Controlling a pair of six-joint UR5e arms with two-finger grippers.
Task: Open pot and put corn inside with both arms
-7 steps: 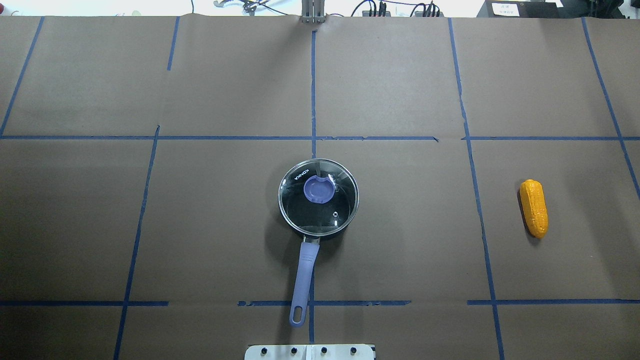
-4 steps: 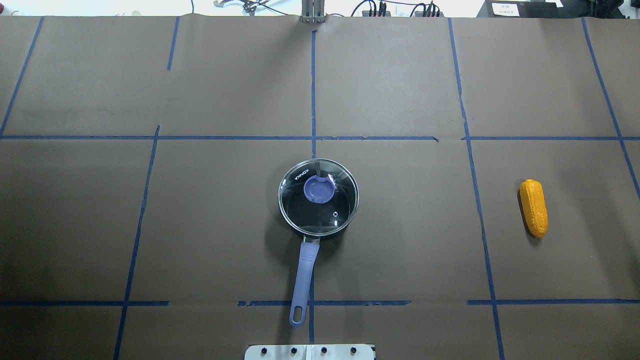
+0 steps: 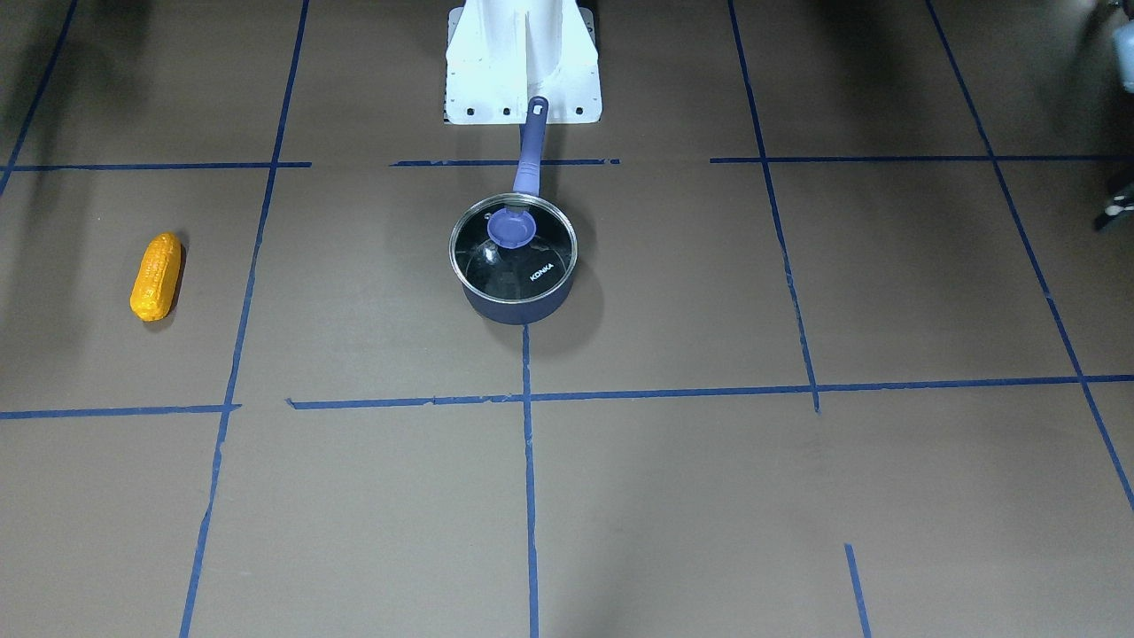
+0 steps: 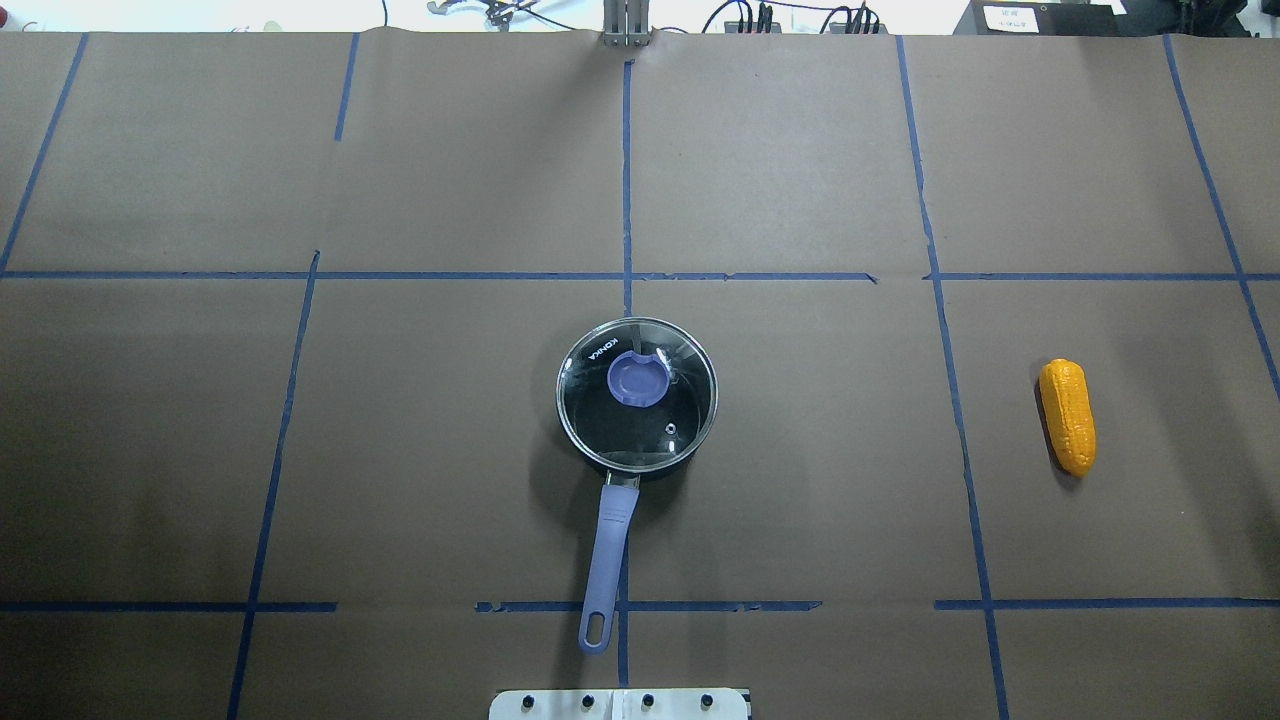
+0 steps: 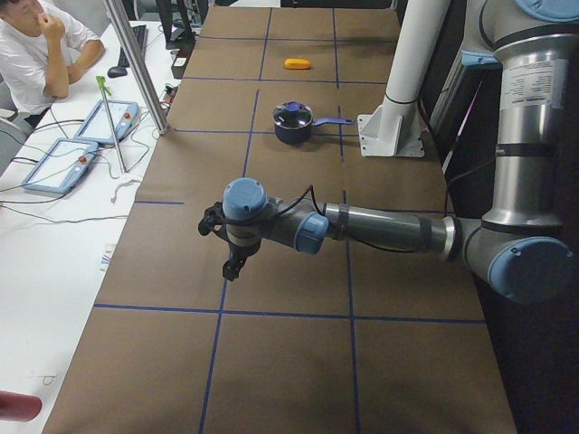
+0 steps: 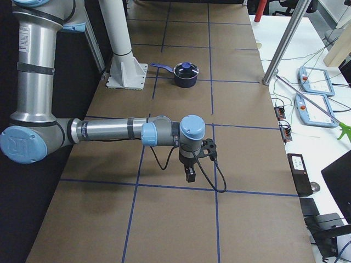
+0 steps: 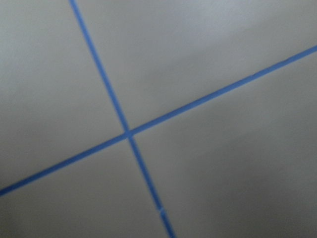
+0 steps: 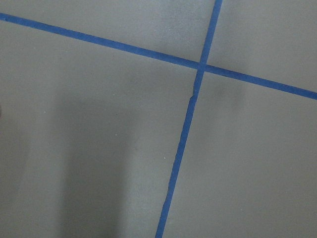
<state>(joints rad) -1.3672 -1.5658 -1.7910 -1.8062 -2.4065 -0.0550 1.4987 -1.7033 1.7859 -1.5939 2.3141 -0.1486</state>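
The lid (image 4: 640, 430) sits on the pot (image 3: 514, 310), mid-table. An off-centre pinch on its knob (image 4: 637, 379) could slip or drag the pot. The corn (image 4: 1068, 416), well apart on the robot's right, is rounded and could roll from a loose grip. The pot's handle (image 4: 610, 540) points at the base (image 4: 620, 703). The corn's long axis runs near-to-far, slightly tilted. The left gripper (image 5: 233, 267) and right gripper (image 6: 189, 174) hang far off; wide or narrow, I cannot tell.

Blue tape (image 3: 530, 496) grids the brown paper table (image 3: 797, 496). A lidded navy saucepan (image 3: 514, 309) and yellow-orange corn cob (image 3: 156, 276) sit well apart.
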